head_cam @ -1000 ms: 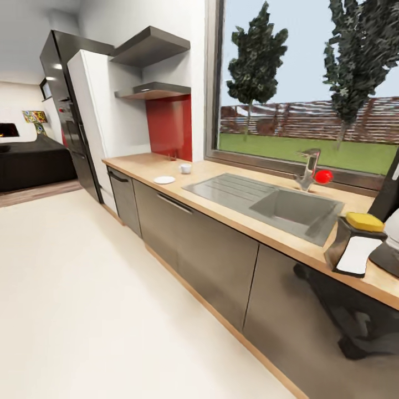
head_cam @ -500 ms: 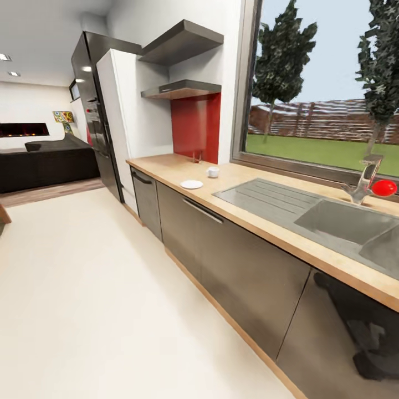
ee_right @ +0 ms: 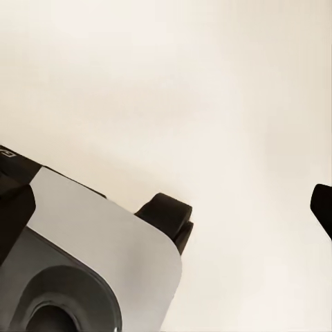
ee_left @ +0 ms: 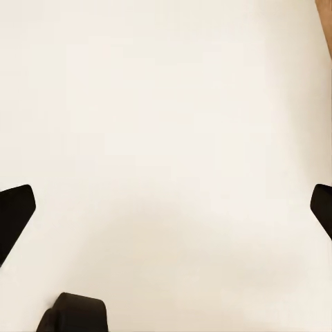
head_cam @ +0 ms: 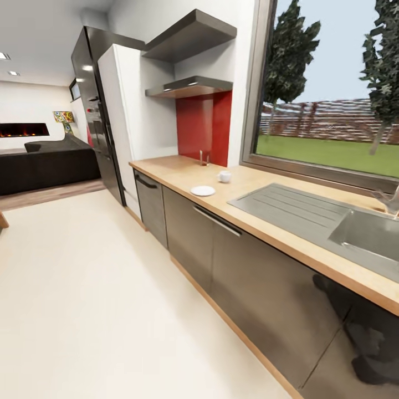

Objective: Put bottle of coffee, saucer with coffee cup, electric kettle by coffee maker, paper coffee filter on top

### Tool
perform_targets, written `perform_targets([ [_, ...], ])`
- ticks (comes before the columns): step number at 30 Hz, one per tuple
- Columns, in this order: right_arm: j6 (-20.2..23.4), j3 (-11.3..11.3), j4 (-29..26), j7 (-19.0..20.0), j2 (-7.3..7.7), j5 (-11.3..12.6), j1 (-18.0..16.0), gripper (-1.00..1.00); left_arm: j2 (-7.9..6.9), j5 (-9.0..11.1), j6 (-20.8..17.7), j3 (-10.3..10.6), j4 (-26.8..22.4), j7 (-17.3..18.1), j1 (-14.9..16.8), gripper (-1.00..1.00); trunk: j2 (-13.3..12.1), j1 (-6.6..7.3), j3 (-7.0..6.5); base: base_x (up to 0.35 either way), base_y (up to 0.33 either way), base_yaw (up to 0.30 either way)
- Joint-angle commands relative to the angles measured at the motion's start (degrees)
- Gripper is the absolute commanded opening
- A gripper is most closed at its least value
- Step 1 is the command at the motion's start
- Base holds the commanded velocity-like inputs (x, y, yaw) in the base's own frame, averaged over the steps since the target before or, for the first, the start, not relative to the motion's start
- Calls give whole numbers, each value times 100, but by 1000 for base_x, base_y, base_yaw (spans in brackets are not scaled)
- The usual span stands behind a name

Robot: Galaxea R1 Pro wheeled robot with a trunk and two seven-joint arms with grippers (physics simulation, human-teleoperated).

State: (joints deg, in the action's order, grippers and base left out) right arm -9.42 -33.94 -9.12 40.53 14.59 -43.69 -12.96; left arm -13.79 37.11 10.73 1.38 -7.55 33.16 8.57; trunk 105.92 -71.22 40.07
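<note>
Kitchen countertop (head_cam: pixel 260 183) with saucer (head_cam: pixel 203 190) and coffee cup (head_cam: pixel 224 176)
Apart, near far end; left gripper (ee_left: pixel 166 207) and right gripper (ee_right: pixel 166 207) spread wide, empty.

The kitchen countertop (head_cam: pixel 260 227), light wood grain with a grey inset sink, runs above glossy dark cabinet fronts. Towards its far end lies the flat white saucer (head_cam: pixel 203 190); the small white coffee cup (head_cam: pixel 224 176) stands upright just beyond it (seemingly apart, not on it).
</note>
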Motion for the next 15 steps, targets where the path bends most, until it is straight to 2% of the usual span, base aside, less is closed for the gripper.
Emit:
perform_targets([
  [1,-34,-42,-2,17,0,-61,-4,100,-1,11,25,14,8,16,4,100,2,-2,6,297,194,0],
  [15,-34,-43,-2,16,0,-60,-4,100,-1,10,25,18,7,16,4,100,2,-2,6,283,199,0],
])
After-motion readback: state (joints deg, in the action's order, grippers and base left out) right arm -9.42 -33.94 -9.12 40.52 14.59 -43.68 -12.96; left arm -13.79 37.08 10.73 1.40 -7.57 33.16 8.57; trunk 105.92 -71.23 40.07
